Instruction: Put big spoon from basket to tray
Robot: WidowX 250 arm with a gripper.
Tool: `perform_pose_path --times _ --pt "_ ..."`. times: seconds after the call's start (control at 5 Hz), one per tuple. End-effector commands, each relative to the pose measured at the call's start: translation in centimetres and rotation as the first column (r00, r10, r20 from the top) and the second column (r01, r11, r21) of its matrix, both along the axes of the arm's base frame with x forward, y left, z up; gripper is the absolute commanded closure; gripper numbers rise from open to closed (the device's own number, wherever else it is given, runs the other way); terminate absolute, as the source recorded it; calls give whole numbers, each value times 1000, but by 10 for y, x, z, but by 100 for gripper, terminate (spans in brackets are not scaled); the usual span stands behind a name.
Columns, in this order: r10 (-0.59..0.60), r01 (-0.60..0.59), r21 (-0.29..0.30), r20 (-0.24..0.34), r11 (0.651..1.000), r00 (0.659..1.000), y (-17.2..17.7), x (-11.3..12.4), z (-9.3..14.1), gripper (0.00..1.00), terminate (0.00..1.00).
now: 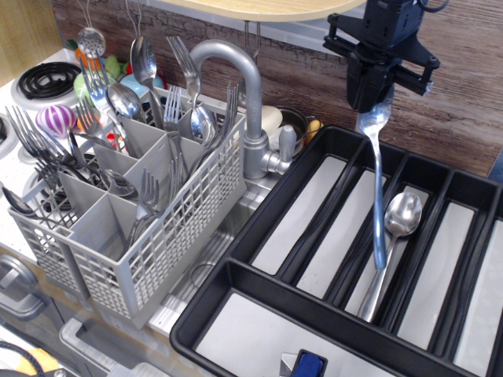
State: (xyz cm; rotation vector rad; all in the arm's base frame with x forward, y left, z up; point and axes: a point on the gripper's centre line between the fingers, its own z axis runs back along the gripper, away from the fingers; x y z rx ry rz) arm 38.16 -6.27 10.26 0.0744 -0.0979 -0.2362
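Observation:
My gripper is at the upper right, above the black tray, and is shut on a big spoon. The spoon hangs almost straight down with its wider end in the fingers. Its lower tip is just above the tray's third long compartment. Another steel spoon lies in that compartment, right beside the hanging tip. The grey lattice basket stands at the left, full of upright forks and spoons, well apart from the gripper.
A grey faucet arches between basket and tray. A stove burner and colourful items sit behind the basket. A small blue object lies in the tray's front compartment. A wood-look wall runs behind.

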Motion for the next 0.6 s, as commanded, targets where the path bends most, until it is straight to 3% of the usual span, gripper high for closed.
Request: perform_pose_path --times 0.0,0.2,0.4 --pt "-7 3 37 101 999 995 -13 -7 3 100 0" --pt "-4 -4 46 169 999 986 -16 -16 -14 100 0" --pt "3 -10 35 192 999 981 -17 -23 -21 100 100"
